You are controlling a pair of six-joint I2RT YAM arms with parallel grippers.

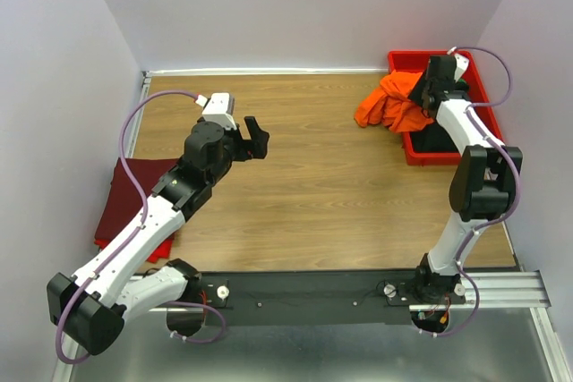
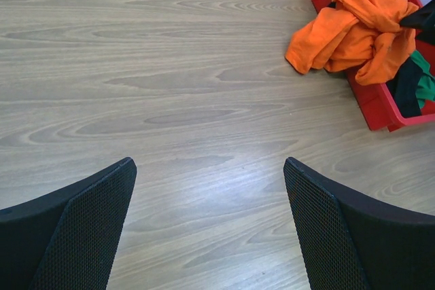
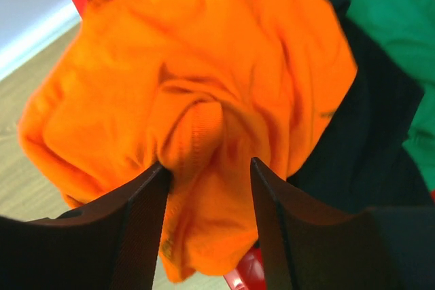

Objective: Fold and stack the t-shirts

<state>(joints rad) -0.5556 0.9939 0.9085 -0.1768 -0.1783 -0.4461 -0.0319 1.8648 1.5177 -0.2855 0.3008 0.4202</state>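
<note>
A bright orange t-shirt (image 1: 385, 105) hangs crumpled over the left wall of the red tray (image 1: 448, 157) onto the table; it also shows in the left wrist view (image 2: 353, 32). My right gripper (image 1: 423, 94) is over the tray, its fingers open around a bunched fold of the orange t-shirt (image 3: 204, 86), with cloth filling the gap at the gripper (image 3: 207, 168). A black t-shirt (image 3: 367, 134) and a green t-shirt (image 3: 401, 18) lie in the tray under it. My left gripper (image 1: 253, 142) is open and empty above the bare table (image 2: 207, 168).
A maroon t-shirt (image 1: 134, 194) lies flat at the table's left edge, partly under my left arm. The red tray (image 2: 377, 110) stands at the back right by the wall. Wooden tabletop (image 1: 331, 185) spreads between the two arms.
</note>
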